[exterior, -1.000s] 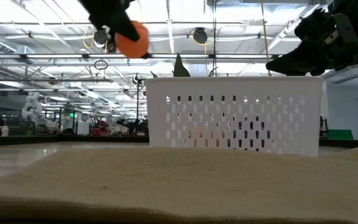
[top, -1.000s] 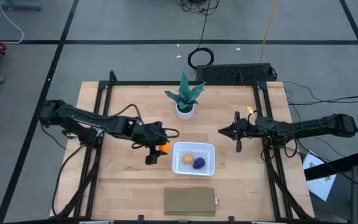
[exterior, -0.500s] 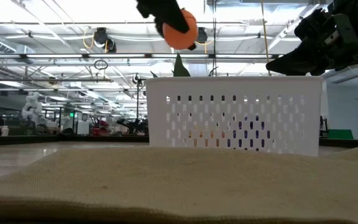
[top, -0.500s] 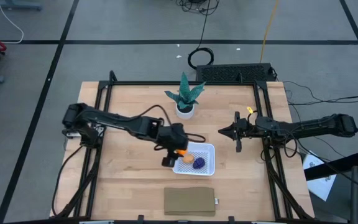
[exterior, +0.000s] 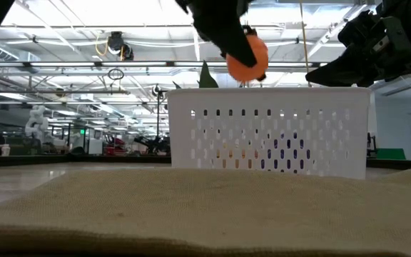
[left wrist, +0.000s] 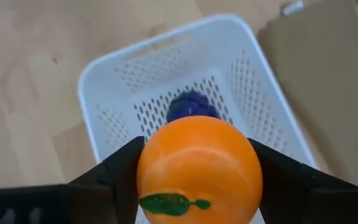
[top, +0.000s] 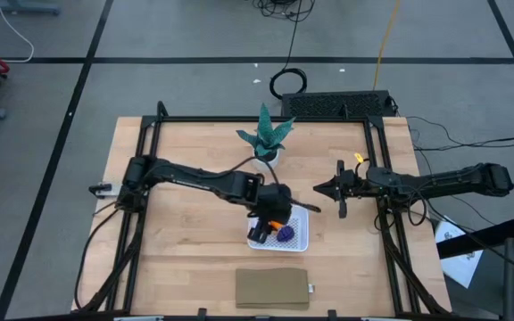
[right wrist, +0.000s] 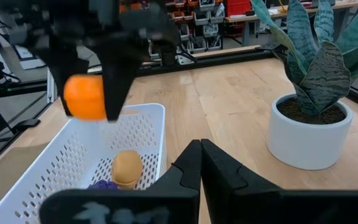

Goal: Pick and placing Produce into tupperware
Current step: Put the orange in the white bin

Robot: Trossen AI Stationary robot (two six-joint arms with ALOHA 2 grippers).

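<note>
Hovering over tupperware [left wrist: 104, 81], left gripper [left wrist: 197, 171] clamps orange [left wrist: 197, 168]

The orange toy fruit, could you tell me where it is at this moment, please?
The orange toy fruit is held in the left gripper, in the air just above the white container, which holds the purple piece and tan piece.

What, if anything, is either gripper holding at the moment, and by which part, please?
The left gripper holds the orange fruit by its two opposite sides, above the white basket. The right gripper is shut and holds nothing.
</note>
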